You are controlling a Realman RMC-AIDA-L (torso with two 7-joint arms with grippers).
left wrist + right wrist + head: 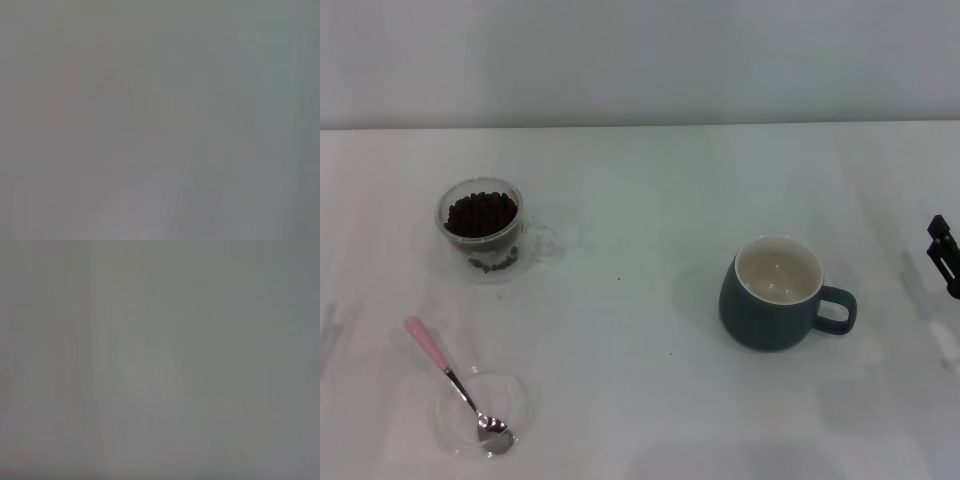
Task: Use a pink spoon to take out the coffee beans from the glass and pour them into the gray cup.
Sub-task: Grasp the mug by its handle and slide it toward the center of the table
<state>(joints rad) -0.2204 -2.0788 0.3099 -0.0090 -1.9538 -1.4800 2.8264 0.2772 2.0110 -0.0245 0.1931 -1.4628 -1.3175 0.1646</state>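
The glass point(483, 228) stands at the left of the white table, filled with dark coffee beans point(480, 212). The pink spoon point(455, 384) lies at the front left, its silver bowl resting in a shallow clear dish point(517, 400) and its pink handle pointing back and left. The gray cup point(776, 293) stands to the right of centre, empty, cream inside, handle to the right. My right gripper point(944, 255) shows only as a dark tip at the right edge, away from the cup. My left gripper is out of view. Both wrist views show only plain grey.
The white table point(640, 200) runs back to a pale wall. Open table surface lies between the glass and the gray cup.
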